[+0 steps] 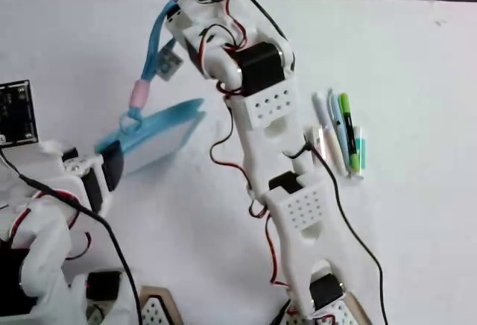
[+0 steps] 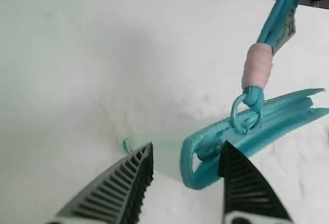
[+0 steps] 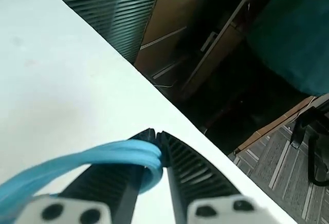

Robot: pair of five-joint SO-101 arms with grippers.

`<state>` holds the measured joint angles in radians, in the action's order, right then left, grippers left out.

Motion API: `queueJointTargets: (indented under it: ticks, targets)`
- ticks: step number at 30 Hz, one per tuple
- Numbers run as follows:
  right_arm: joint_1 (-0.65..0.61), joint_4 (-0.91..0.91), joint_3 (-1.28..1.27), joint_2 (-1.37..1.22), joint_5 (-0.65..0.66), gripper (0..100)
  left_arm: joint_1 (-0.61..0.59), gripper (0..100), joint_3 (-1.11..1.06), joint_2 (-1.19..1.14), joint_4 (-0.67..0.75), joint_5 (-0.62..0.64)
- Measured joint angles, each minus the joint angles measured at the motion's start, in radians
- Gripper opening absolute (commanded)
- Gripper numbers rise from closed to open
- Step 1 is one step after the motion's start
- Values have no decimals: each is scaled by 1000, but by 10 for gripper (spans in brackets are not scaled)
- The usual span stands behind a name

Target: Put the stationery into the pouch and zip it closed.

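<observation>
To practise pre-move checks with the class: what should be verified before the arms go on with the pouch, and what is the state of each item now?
1. Right gripper shut on the blue strap: ok.
2. Blue strap joined to the pouch through the pink bead and ring: ok.
3. Left gripper placed at the pouch: ok, its fingers are open with the pouch's end between them.
4. Pens inside the pouch: not ok, they lie together on the table beside the right arm.
5. Pouch mouth open wide enough for the pens: cannot tell.
</observation>
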<state>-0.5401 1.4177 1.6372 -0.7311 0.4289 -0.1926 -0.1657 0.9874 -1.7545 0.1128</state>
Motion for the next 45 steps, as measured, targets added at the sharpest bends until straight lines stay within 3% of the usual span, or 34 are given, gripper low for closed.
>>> queueJointTargets:
  ticks: [10,21,34,38,45]
  targets:
    - [0,0,0,0,0,17,-92,223,-11,2,8,9]
    - [0,0,0,0,0,17,-92,222,206,14,-25,6]
    - [0,0,0,0,0,17,-94,221,2,14,-21,9]
    - [0,0,0,0,0,17,-94,153,-35,15,-12,11]
    - [0,0,0,0,0,17,-91,121,-147,15,68,-115]
